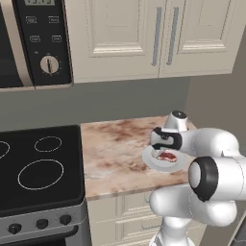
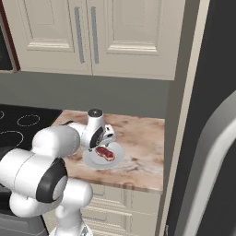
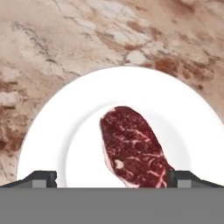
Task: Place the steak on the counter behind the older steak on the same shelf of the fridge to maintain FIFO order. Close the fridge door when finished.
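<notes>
marbled counter (image 1: 110,144) bears white plate (image 3: 57,127) with steak (image 3: 133,146); end effector (image 3: 111,179) spread, seemingly just above.

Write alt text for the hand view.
A dark red steak lies on a white plate on the marbled counter, seen from just above. The open claw hangs over it, one dark fingertip on each side.

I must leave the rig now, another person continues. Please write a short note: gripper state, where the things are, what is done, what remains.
Gripper: open, empty, fingertips either side of the steak's near end, above the plate.
Steak: lies on a white plate on the counter, right of the stove.
Fridge: at the far right; I cannot tell whether its door is open.
Done: approach only.
Left: grasp the steak, place it behind the older one, close the door.
</notes>
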Robot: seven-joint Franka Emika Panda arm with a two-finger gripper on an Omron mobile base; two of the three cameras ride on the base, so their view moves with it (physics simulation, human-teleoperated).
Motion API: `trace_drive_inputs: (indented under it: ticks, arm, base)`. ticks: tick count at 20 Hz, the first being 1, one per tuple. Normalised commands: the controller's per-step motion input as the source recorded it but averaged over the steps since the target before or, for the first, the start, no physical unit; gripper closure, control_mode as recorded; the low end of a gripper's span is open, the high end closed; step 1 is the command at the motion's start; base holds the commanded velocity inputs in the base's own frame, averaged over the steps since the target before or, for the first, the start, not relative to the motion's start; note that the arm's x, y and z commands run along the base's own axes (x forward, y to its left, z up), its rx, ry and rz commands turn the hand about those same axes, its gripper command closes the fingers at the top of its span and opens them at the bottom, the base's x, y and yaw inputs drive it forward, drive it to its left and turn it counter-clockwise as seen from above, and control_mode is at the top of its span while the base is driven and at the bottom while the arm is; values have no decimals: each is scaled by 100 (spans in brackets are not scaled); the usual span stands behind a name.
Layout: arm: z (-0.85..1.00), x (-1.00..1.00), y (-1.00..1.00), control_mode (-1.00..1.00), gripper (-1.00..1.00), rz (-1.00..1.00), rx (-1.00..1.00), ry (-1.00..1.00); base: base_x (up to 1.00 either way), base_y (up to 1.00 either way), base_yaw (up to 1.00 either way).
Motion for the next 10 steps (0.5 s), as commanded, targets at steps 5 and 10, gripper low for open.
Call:
trace_drive_inputs:
  ticks: [5, 10]
  arm:
    - [-23, 18, 0, -100, -100, 3, 0, 0]
    - [-19, 25, -9, -100, -100, 3, 0, 0]
  base:
    - [0, 0, 0]
    - [0, 0, 0]
